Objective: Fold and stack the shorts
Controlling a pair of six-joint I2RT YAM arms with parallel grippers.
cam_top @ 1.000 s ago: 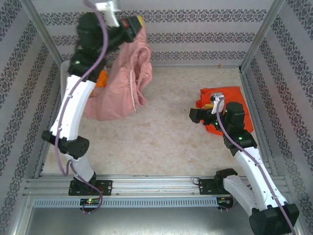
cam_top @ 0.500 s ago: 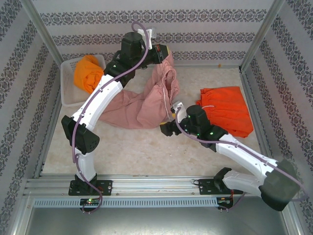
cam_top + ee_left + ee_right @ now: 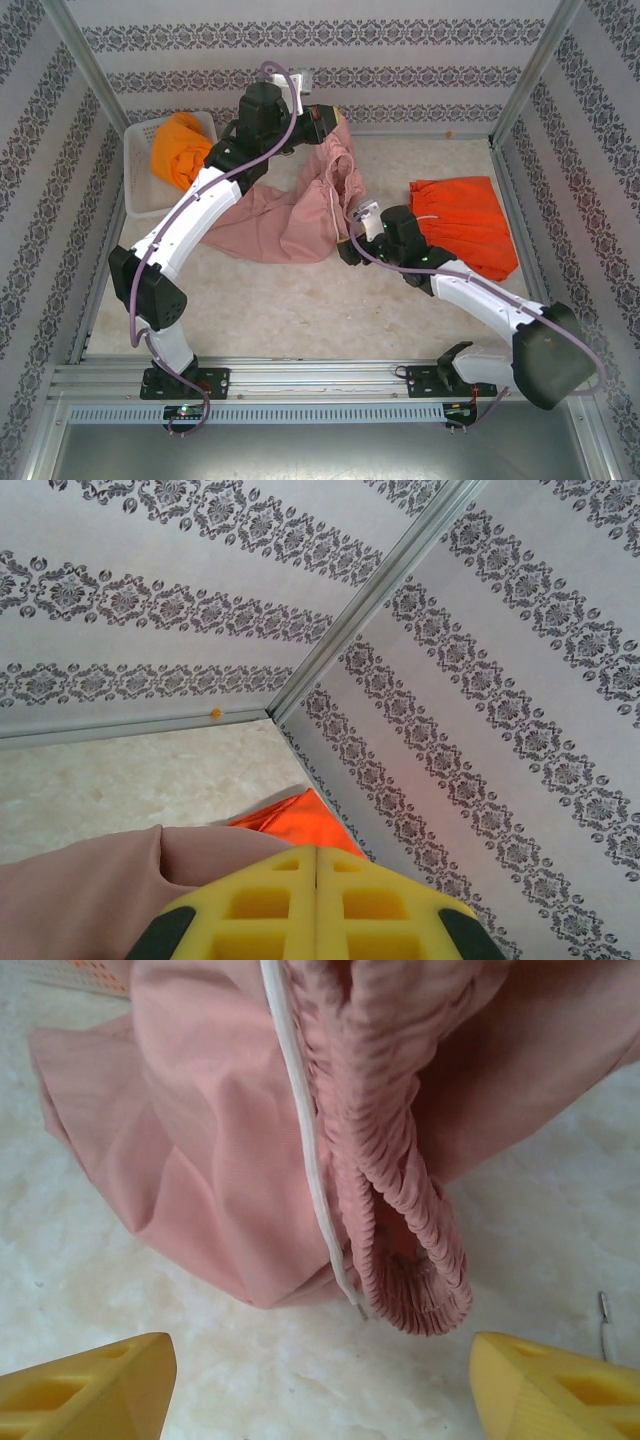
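So, the left gripper is reaching way over by the back wall with its jaws pressed together on the pink shorts; from its wrist camera the two yellow fingers meet flush down the middle, with pink cloth bulging out just below and to the left of them. From above, the pink shorts hang off that grip by one end; the rest slumps onto the table in a crumpled heap spreading toward the left.

The right gripper sits low over the table right at the near right edge of that heap; its jaws are wide apart with nothing between them; its wrist camera shows one yellow finger in each bottom corner and bare tabletop in the gap. Just ahead of those fingers is the gathered waistband of the pink shorts, folded into a loop that hangs above the table; a white drawstring dangles beside it; neither touches the fingers as far as I can see.

The red-orange shorts lie flat-ish on the right side of the table, just beyond the right arm and apart from the pink ones; the yellow-orange shorts are bunched up in the white basket in the far left corner.
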